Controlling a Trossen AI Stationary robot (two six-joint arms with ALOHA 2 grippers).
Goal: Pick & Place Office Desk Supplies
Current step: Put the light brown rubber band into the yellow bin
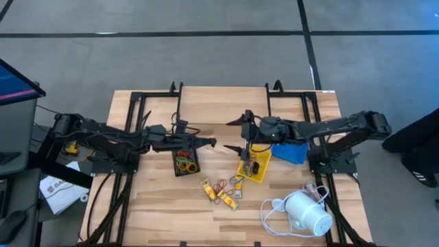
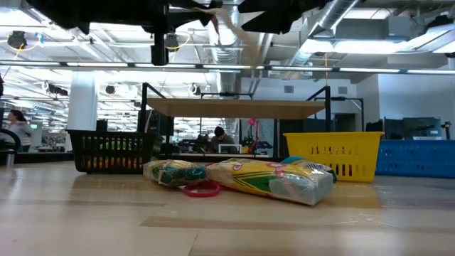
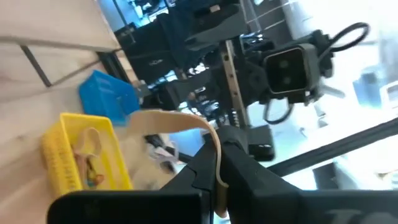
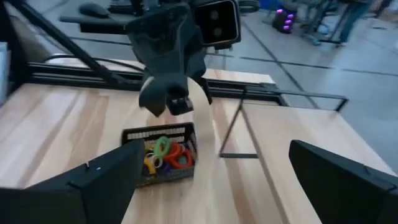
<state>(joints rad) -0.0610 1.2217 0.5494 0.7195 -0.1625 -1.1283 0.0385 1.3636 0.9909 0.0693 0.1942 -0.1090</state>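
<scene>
My left gripper (image 1: 208, 143) hovers just right of the black mesh tray (image 1: 185, 163), which holds coloured rubber bands (image 4: 166, 153). It is shut on a tan rubber band (image 3: 177, 121). My right gripper (image 1: 232, 134) is open and faces it, above the far-left corner of the yellow tray (image 1: 255, 165), where a tan band (image 3: 87, 144) lies. Yellow packets (image 1: 230, 197) and a red band (image 1: 220, 186) rest flat on the table in front of the trays. In the low view the tan band (image 2: 229, 30) hangs high above the table. My left gripper pinches the tan rubber band between its two fingers (image 3: 245, 177), at one end of the loop (image 3: 217, 163). The fingers come about level, from the table's left. The band is lifted clear of the table, and its free loop arches forward past the fingertips.
The blue tray (image 1: 291, 152) sits right of the yellow one. A white cylindrical device (image 1: 306, 213) with its cord (image 1: 273, 208) lies at the near right. Black frame bars (image 1: 288, 96) cross the far half of the table. A person's dark trouser leg shows at the right edge.
</scene>
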